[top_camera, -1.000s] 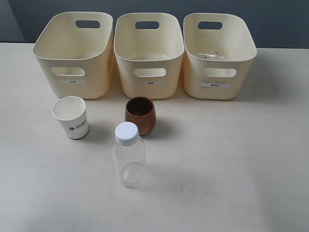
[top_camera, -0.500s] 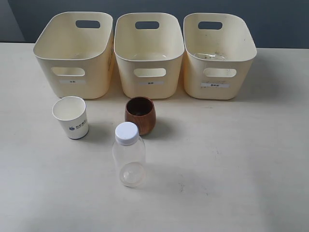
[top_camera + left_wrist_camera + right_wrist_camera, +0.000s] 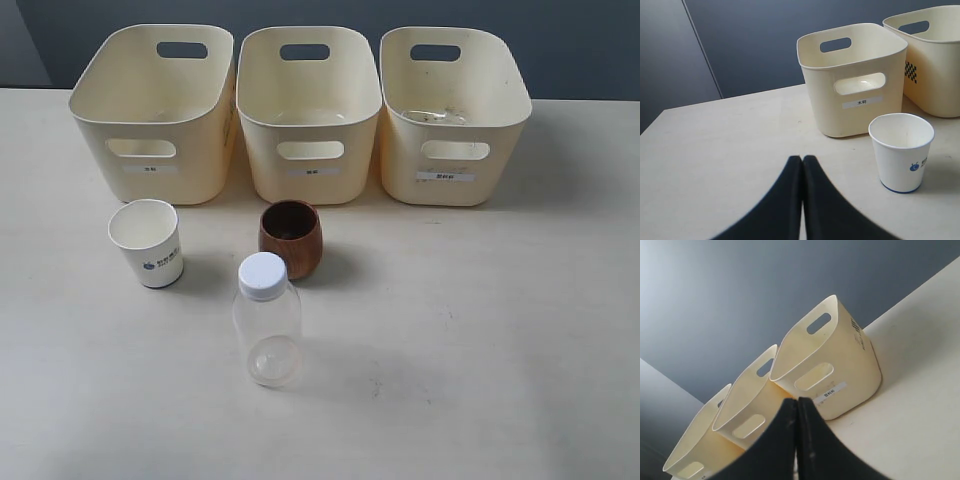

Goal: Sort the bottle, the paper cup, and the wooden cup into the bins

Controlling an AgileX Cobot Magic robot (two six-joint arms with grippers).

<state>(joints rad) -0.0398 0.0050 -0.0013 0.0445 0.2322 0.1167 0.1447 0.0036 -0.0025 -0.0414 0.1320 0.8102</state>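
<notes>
The clear bottle (image 3: pixel 267 320) with a white cap stands upright at the front of the table. Just behind it sits the brown wooden cup (image 3: pixel 291 238). The white paper cup (image 3: pixel 147 242) stands to their left and also appears as the paper cup (image 3: pixel 901 151) in the left wrist view. Three cream bins stand in a row at the back: left bin (image 3: pixel 155 112), middle bin (image 3: pixel 309 112), right bin (image 3: pixel 453 112). My left gripper (image 3: pixel 802 159) is shut and empty. My right gripper (image 3: pixel 797 401) is shut and empty, facing the bins. Neither gripper appears in the exterior view.
The pale table (image 3: pixel 480 330) stretches bare to the right of the bottle. A dark wall rises behind the bins. In the right wrist view the nearest bin (image 3: pixel 827 365) carries a white label.
</notes>
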